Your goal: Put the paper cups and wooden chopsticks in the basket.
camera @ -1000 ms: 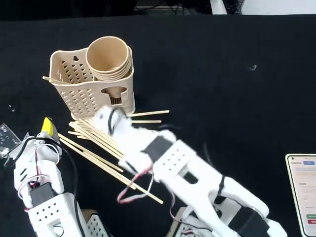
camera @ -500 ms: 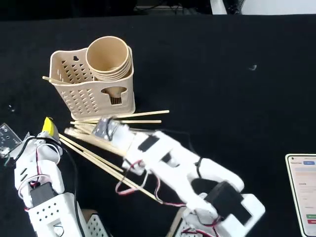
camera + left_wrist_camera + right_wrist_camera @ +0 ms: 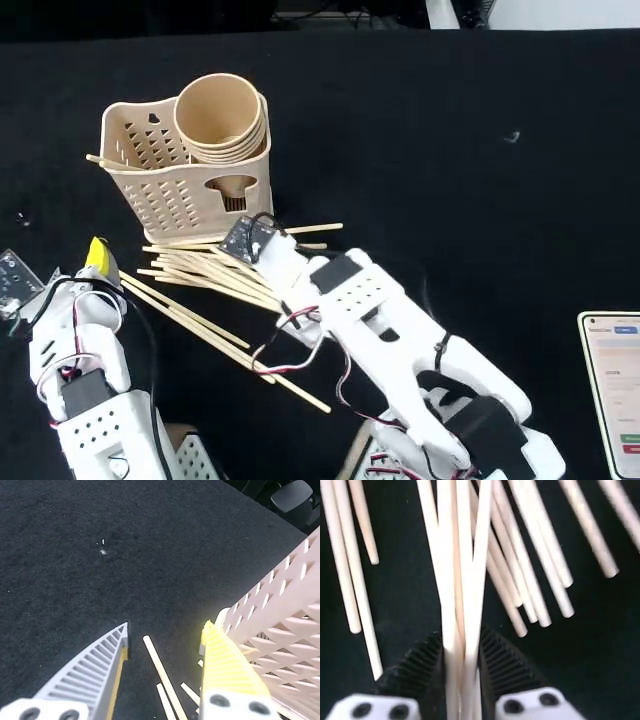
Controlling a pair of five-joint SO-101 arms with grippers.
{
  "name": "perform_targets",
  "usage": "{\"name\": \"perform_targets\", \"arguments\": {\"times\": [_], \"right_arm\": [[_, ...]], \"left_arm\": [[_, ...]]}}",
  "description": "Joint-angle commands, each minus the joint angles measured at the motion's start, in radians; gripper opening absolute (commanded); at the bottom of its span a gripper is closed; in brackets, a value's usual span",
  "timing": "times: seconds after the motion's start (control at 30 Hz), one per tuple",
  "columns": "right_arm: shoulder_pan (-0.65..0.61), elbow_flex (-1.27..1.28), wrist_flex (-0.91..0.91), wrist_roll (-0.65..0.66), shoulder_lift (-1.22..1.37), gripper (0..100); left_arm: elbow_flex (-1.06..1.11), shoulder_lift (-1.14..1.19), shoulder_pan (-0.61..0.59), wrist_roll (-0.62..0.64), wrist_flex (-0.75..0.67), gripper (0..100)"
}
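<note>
The right arm is lying long and low across the bench, from the near right side up to the pile beside the basket. The right arm's fingers are squeezing a small bunch of wooden chopsticks, three or four of them, and the bunch is sticking out past the tips. The left arm is sitting folded at the near left corner. The left arm's fingers are apart, one grey and one yellow, holding nothing. Some stick ends are lying on the bench between them, and the basket wall is just beside the yellow one.

One basket is standing at the far left. One stack of paper cups is sitting in its right half; I cannot count the cups. A single chopstick is poking out through the basket's left wall. The pile is lying crossed on the bench just beside the basket's near wall, too tangled to count, and it is filling the gap between the two arms. A screen is lying at the right edge, well apart.
</note>
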Motion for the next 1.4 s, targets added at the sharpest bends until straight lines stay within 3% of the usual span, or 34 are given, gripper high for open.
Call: {"name": "perform_targets", "arguments": {"times": [0.0,0.17,0.43,0.67,0.9,1.17,1.3,1.37], "right_arm": [[0.018,0.031,-0.006,0.069,-0.028,1.3],[0.068,0.091,-0.006,0.087,-0.024,6.6],[0.411,0.087,-0.009,0.324,-0.031,1.0],[0.588,0.088,-0.003,0.473,-0.027,1.6],[0.588,0.067,-0.008,0.456,-0.031,19.1],[0.549,-0.053,-0.012,0.445,-0.024,11.8],[0.499,-0.062,-0.032,0.442,-0.024,1.1],[0.482,-0.058,-0.041,0.437,-0.024,1.8]], "left_arm": [[0.007,-0.014,0.005,-0.008,-0.018,23],[0.007,-0.014,0.005,-0.008,-0.018,23],[0.007,-0.014,0.005,-0.008,-0.018,23],[0.007,-0.014,0.005,-0.008,-0.018,23],[0.007,-0.014,0.005,-0.008,-0.018,23],[0.007,-0.014,0.005,-0.008,-0.018,23],[0.007,-0.014,0.005,-0.008,-0.018,23],[0.007,-0.014,0.005,-0.008,-0.018,23]]}}
